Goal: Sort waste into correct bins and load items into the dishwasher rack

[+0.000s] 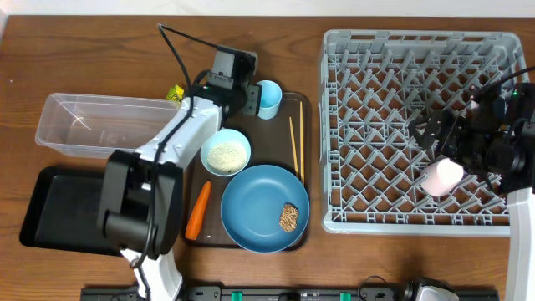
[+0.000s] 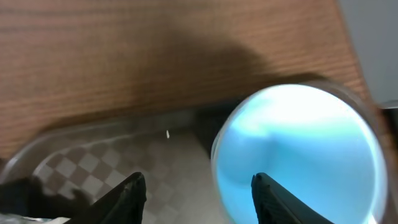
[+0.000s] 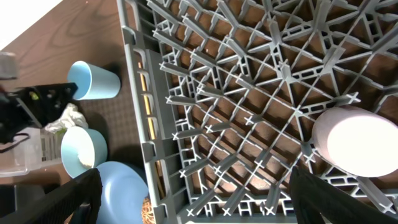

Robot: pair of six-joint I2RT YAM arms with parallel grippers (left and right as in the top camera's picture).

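Overhead: pink cup (image 1: 441,177) in rack (image 1: 418,38) near its right edge; blue cup (image 1: 268,99) at tray's (image 1: 267,142) far edge. Only wrist views show grip: right jaws spread, pink cup free; left jaws spread, over blue cup's rim.

the left gripper (image 2: 199,190) hangs with its two dark fingers (image 2: 129,200) apart and the light-blue cup's rim between them. under the right finger stands the cup (image 2: 298,149), blurred, its mouth facing up, at the far edge of the serving tray (image 2: 87,158). a tiny white speck (image 2: 167,133) lies on the tray's chequered floor. beyond the tray's rim runs the wooden tabletop (image 2: 155,50).
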